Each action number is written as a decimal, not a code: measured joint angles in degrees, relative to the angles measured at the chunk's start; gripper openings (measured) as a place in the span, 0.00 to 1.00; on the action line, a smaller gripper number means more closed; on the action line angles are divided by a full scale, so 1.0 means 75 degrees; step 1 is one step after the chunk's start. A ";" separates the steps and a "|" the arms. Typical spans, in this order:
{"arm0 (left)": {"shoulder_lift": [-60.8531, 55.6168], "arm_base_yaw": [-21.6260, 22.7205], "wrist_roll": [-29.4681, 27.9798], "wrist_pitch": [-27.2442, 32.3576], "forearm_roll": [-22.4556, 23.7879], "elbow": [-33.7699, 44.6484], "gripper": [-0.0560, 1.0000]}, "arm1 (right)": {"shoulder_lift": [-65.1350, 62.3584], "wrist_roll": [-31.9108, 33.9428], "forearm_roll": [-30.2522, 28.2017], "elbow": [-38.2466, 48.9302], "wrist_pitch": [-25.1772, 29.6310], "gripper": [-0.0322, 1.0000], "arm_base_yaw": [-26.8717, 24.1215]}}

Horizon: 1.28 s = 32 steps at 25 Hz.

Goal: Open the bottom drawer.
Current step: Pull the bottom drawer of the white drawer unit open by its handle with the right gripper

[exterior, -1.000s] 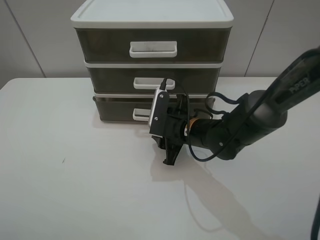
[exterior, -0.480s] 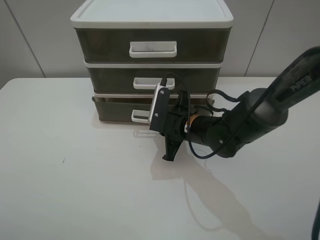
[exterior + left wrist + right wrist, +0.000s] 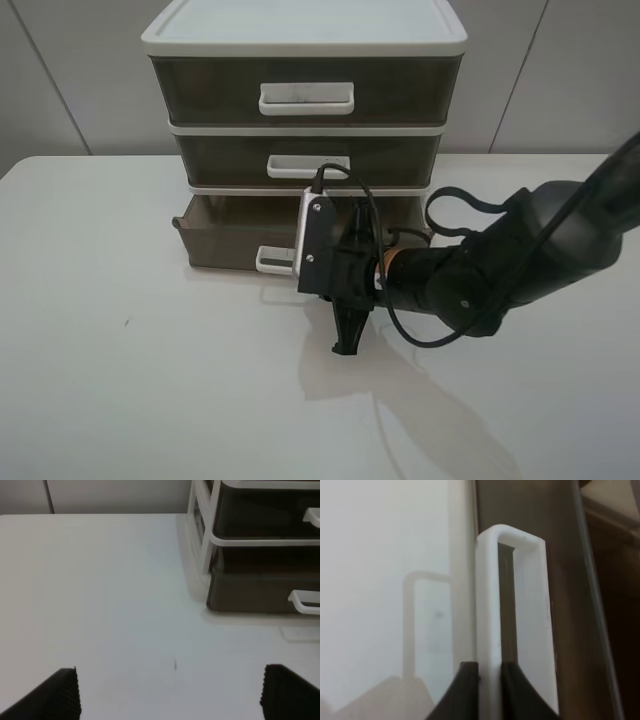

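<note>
The left gripper (image 3: 172, 695), seen only in its own wrist view, hangs above the white table (image 3: 100, 580), well apart from the drawers. Its fingers (image 3: 62, 695) are spread wide and hold nothing. Farther in, the right arm (image 3: 500, 270) reaches across the tabletop toward a three-drawer unit (image 3: 305, 30), with the right gripper (image 3: 489, 677) turned on its side. In the right wrist view its two black fingers (image 3: 466, 680) press in on the front bar of the white loop handle (image 3: 487, 605), one on each side, pinching it. The handle belongs to the bottom drawer (image 3: 235, 238), the lowest smoky brown tray. The drawer stands partly out of the unit, its front forward of the middle drawer (image 3: 230, 158) above it. Higher up, the top drawer (image 3: 200, 90) sits flush beneath the white lid. A pale panelled wall (image 3: 60, 80) stands behind the unit.
</note>
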 joint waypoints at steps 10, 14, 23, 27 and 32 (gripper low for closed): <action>0.0000 0.0000 0.0000 0.0000 0.0000 0.0000 0.76 | -0.0395 0.0007 0.0404 0.0588 0.0056 0.13 0.0546; 0.0000 0.0000 0.0000 0.0000 0.0000 0.0000 0.76 | -0.0597 0.0038 0.0404 0.0736 0.0283 0.13 0.0669; 0.0000 0.0000 0.0000 0.0000 0.0000 0.0000 0.76 | -0.0682 0.0091 0.0467 0.0736 0.0660 0.13 0.0953; 0.0000 0.0000 0.0000 0.0000 0.0000 0.0000 0.76 | -0.0691 0.0115 0.0487 0.0736 0.0775 0.13 0.1012; 0.0000 0.0000 0.0000 0.0000 0.0000 0.0000 0.76 | -0.0717 0.0121 0.0493 0.0736 0.0834 0.13 0.1012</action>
